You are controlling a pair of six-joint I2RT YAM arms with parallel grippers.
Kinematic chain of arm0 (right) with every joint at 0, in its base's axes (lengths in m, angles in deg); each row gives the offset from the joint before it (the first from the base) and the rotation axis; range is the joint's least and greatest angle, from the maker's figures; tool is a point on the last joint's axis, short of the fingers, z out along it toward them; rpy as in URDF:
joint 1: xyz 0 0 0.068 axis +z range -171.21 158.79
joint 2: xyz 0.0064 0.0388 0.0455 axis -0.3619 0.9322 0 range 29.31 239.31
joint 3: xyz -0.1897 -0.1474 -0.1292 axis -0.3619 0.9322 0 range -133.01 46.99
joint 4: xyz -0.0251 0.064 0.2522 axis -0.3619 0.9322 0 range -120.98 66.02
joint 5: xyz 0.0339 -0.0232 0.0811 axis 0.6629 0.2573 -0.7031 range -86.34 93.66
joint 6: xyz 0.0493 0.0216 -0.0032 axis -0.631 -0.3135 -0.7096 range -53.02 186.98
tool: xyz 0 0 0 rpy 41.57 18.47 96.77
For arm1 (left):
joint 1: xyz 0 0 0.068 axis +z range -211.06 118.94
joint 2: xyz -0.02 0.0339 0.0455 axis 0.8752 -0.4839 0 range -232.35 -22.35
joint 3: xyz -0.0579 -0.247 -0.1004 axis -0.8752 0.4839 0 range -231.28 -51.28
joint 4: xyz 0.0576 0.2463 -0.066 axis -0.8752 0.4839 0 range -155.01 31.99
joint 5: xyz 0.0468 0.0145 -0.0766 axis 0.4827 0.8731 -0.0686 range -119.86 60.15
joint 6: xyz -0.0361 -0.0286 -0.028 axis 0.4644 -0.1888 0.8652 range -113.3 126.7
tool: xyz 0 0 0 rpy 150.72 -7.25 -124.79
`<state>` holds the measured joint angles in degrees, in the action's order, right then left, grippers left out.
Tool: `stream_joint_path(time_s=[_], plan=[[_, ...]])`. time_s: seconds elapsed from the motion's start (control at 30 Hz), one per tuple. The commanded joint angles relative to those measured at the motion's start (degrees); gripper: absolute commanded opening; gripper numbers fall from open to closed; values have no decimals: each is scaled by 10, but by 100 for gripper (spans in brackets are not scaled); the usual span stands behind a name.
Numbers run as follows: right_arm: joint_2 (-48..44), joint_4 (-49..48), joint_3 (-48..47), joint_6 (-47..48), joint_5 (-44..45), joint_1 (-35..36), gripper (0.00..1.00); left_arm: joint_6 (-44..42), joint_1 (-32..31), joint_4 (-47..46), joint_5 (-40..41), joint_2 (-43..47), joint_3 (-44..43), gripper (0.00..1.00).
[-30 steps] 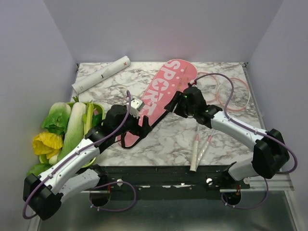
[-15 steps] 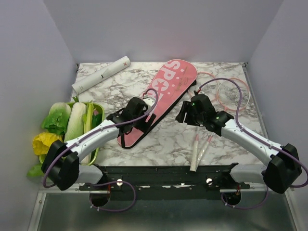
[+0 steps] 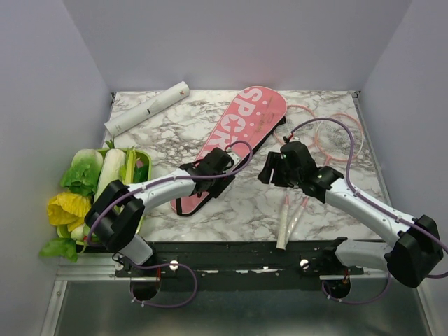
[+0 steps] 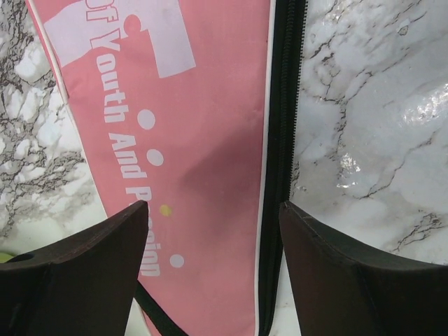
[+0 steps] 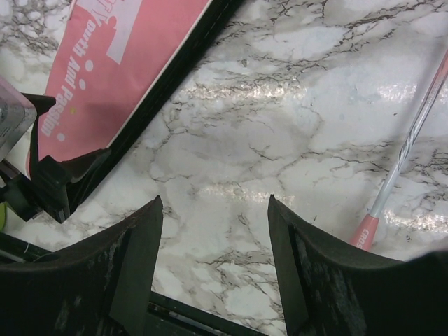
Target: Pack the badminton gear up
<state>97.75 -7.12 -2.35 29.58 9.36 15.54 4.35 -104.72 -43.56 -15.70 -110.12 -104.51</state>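
The long pink cover lettered "SPORT" lies slantwise on the marble table, with a black zip edge and a strap at its narrow end. My left gripper hovers open over the narrow part of the cover, its jaws either side of the pink cloth and zip edge. My right gripper is open and empty over bare marble, just right of the cover. Two pink-framed rackets lie at the right, their pale handles near the front edge. The white tube lies at the back left. No shuttlecocks show.
A green tray of leafy vegetables sits at the table's left edge, beside my left arm. A racket shaft runs along the right of the right wrist view. Grey walls close in the table on three sides.
My left gripper has come down toward the cover's narrow end. My right gripper has moved off the cover, toward the near right. The cover's head has not moved.
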Motion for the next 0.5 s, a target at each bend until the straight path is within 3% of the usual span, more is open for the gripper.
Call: stream_joint_path(time_s=[0.0, 0.47], plan=[[-14, -4, 14, 9, -12, -1, 70, -10, -9, -3, 25, -21, -15, 81], [-11, -8, 18, 9, -17, -1, 70, -7, -12, -5, -10, -72, -17, 69]])
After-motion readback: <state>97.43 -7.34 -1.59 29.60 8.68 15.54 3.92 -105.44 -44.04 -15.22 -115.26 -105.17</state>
